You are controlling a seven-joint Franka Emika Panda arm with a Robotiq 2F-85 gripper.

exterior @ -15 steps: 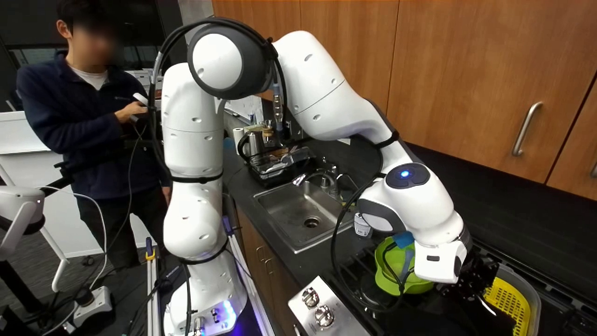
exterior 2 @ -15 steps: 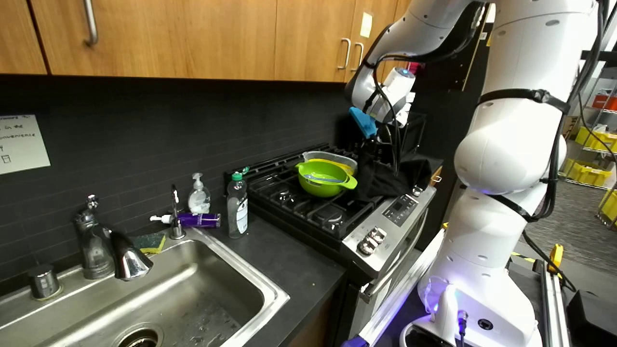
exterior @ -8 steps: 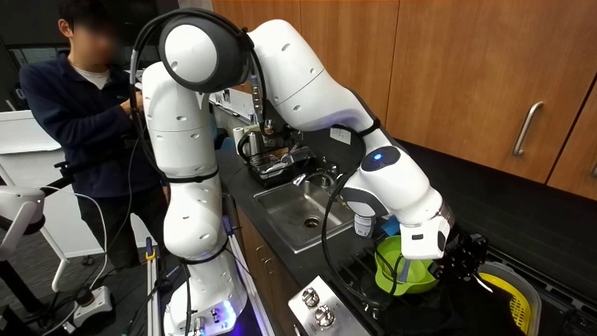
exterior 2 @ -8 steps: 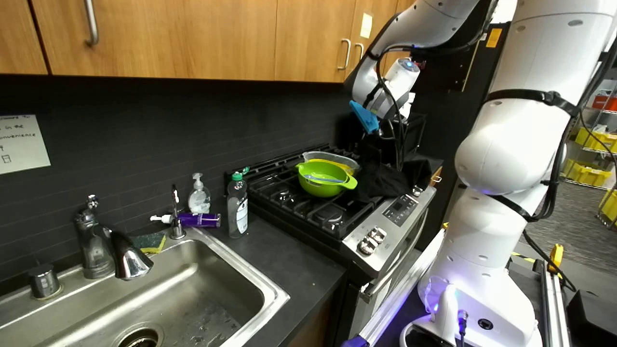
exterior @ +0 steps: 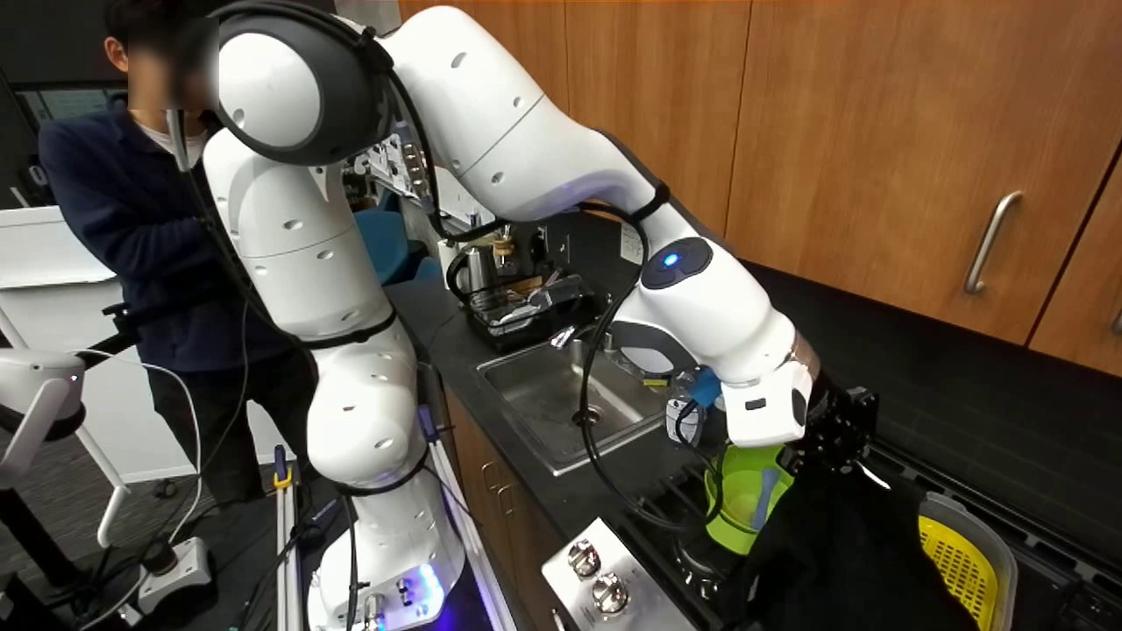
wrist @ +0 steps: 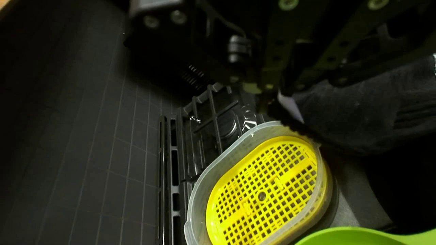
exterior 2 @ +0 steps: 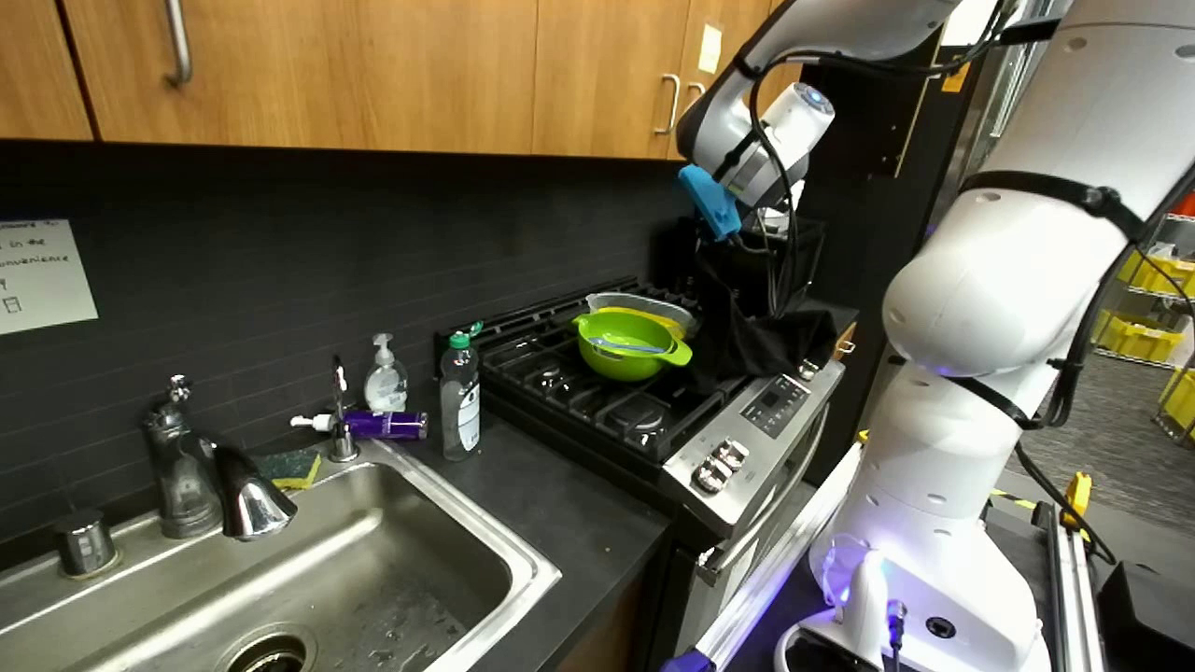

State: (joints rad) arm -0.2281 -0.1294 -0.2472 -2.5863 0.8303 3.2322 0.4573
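1. in an exterior view, the gripper (exterior: 833, 473) is clenched on the upper end of a black cloth (exterior: 841, 561), which hangs just beside the green bowl (exterior: 734, 530) and hides part of it. a blue spoon (exterior: 765, 498) lies in the bowl.
2. in an exterior view, the grip itself cannot be made out; the cloth slopes up beside the bowl, its lower part on the stove (exterior 2: 758, 457). a soap bottle (exterior 2: 460, 401) stands well apart from the bowl.
3. in the wrist view, the dark fingers (wrist: 270, 80) meet on the cloth; a yellow basket (wrist: 262, 187) sits inside a clear tub (wrist: 204, 190) next to the bowl.
4. done, as far as i can judge: the cloth is gripped and partly raised. left: its lower folds rest on the stove beside the bowl, and it is not yet let go.
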